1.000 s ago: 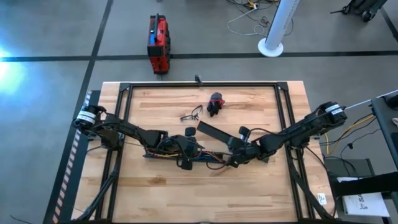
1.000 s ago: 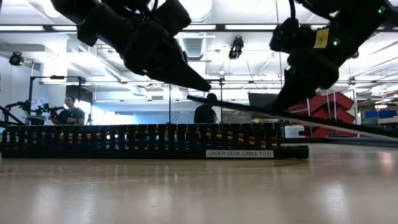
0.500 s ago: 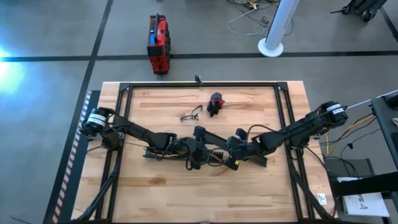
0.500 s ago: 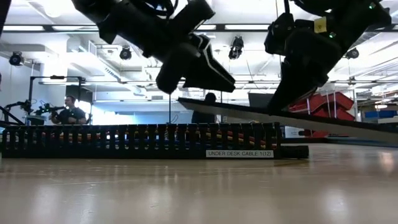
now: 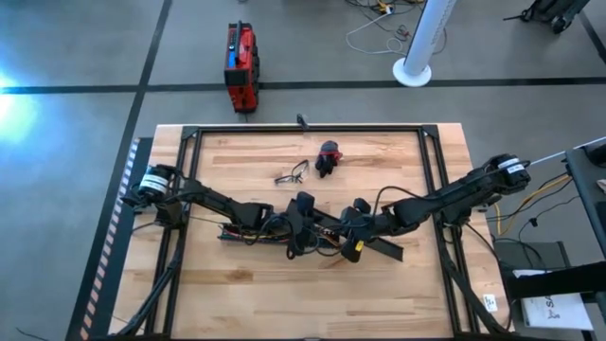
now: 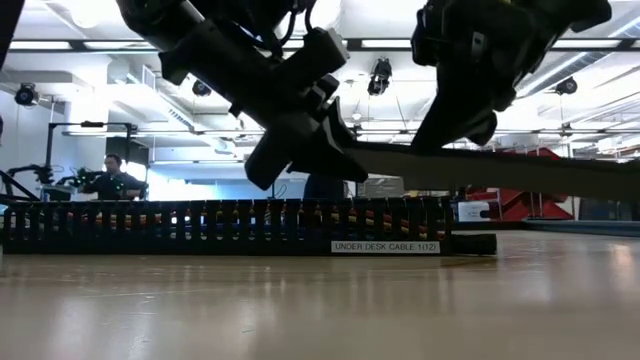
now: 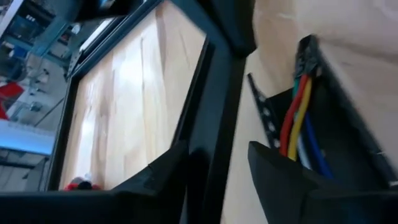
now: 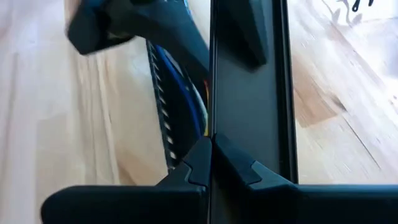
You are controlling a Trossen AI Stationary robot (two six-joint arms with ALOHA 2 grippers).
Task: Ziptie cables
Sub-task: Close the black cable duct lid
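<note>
1. High view: cables (image 5: 248,233) are being kept in slotted duct (image 5: 237,234) mid-table.
2. Low view: flat cover strip (image 6: 500,172) is being held level above duct.
3. L wrist view: left gripper (image 7: 214,163) is being held spread around strip edge.
4. R wrist view: right gripper (image 8: 211,149) is being pressed together on strip.

We read one white label (image 6: 385,246) on the black slotted duct (image 6: 225,226): "UNDER DESK CABLE", then what seems to be "1(12)"
</note>
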